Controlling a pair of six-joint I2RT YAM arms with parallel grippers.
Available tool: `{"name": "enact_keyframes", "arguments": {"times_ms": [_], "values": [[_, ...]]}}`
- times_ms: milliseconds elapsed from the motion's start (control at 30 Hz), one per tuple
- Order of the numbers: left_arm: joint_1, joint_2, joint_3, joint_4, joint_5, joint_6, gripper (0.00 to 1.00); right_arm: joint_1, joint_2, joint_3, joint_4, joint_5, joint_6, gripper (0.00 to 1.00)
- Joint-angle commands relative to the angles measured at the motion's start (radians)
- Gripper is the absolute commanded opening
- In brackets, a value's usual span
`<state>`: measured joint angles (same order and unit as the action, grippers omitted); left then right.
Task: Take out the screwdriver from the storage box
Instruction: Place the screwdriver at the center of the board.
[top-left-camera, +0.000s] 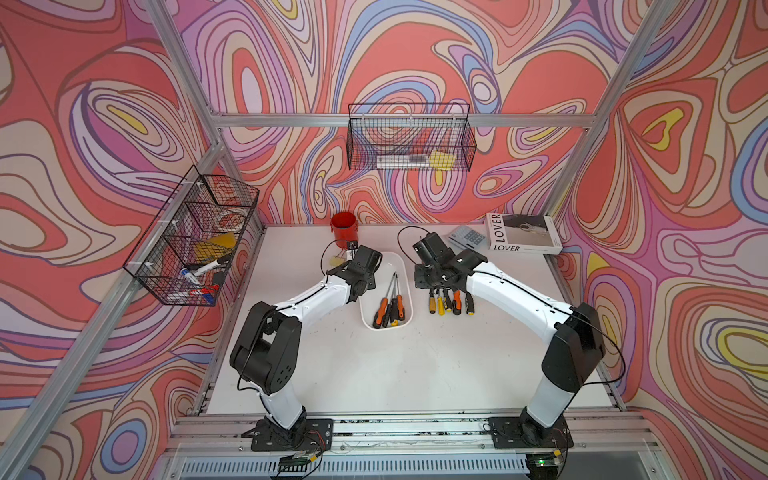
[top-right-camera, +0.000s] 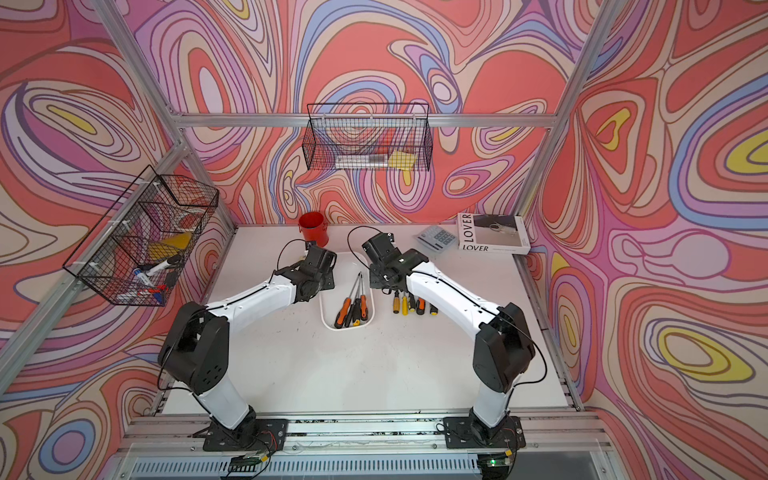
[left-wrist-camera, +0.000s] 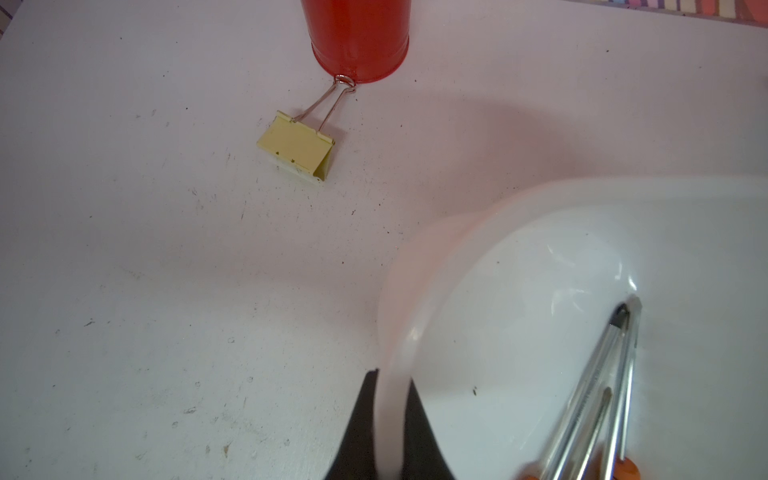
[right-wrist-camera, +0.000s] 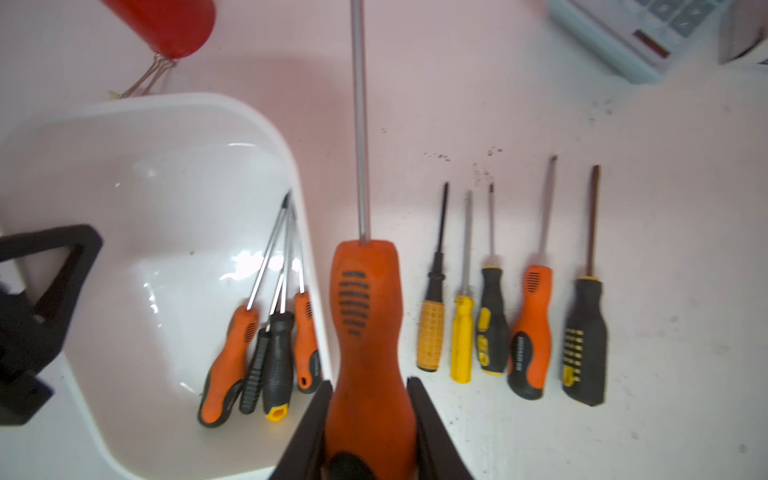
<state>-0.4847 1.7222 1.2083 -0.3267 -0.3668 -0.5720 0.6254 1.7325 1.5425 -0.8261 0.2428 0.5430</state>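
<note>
One orange-handled screwdriver (right-wrist-camera: 365, 316) is clamped by its handle between the right fingers (right-wrist-camera: 432, 436), shaft pointing away from the wrist. It is outside the storage box (right-wrist-camera: 187, 97), between the box wall and a row of five screwdrivers (right-wrist-camera: 532, 332) lying side by side on the tabletop (right-wrist-camera: 623, 249). Four screwdrivers (right-wrist-camera: 276, 353) lie in the box, handles at its near end. The left fingers (left-wrist-camera: 359, 436) are closed astride the box rim, pinching the wall. A red cup (left-wrist-camera: 357, 37) stands beyond the box, a yellow binder clip (left-wrist-camera: 297, 151) at its base.
</note>
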Motion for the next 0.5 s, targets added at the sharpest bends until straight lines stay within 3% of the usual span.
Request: {"name": "enact_keyframes", "arguments": {"times_ms": [0, 167, 467], "values": [[0.000, -0.021, -0.004, -0.015, -0.018, 0.015, 0.00, -0.091, -0.048, -0.080, -0.056, 0.049, -0.006, 0.00], [0.001, -0.023, -0.003, -0.018, -0.018, 0.019, 0.00, -0.201, -0.094, -0.165, -0.056, 0.053, -0.027, 0.00], [0.000, -0.027, -0.001, -0.024, -0.021, 0.022, 0.00, -0.310, -0.066, -0.245, -0.038, 0.109, -0.095, 0.00]]}}
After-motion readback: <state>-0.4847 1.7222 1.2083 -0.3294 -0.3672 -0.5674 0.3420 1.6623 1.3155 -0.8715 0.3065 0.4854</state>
